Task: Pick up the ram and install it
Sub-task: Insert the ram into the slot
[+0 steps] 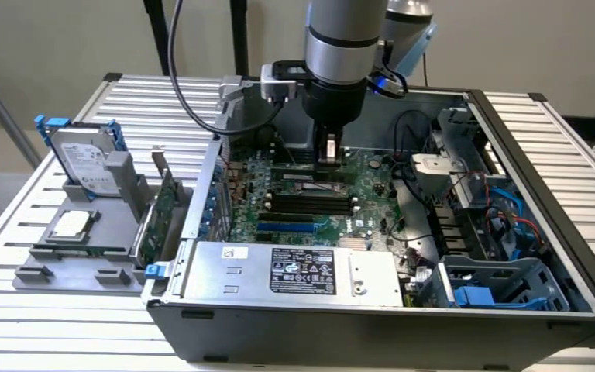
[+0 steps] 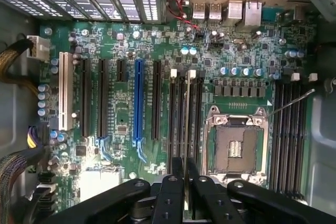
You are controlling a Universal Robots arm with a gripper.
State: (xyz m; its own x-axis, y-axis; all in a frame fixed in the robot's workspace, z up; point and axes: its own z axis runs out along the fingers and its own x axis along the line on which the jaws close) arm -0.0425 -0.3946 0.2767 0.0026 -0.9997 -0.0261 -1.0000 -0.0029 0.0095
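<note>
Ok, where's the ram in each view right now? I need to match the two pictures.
Exterior view: the ram is upright between the jaws, low over the motherboard in the open case.
Wrist view: the ram is edge-on, a thin pale line running out from between the jaws beside the CPU socket.
Shared landmark: the blue expansion slot, exterior, wrist.

The ram (image 2: 187,124) was a long, thin stick seen edge-on from the wrist camera, standing upright on its long edge and running lengthwise along one of the dark memory slots (image 2: 180,119) beside the processor socket (image 2: 237,142). Its far end lay between the white slot latches (image 2: 182,73), and its middle part was pinched between the fingertips. From the exterior view it sat low over the green motherboard (image 1: 308,194), under the gripper (image 1: 330,159).
</note>
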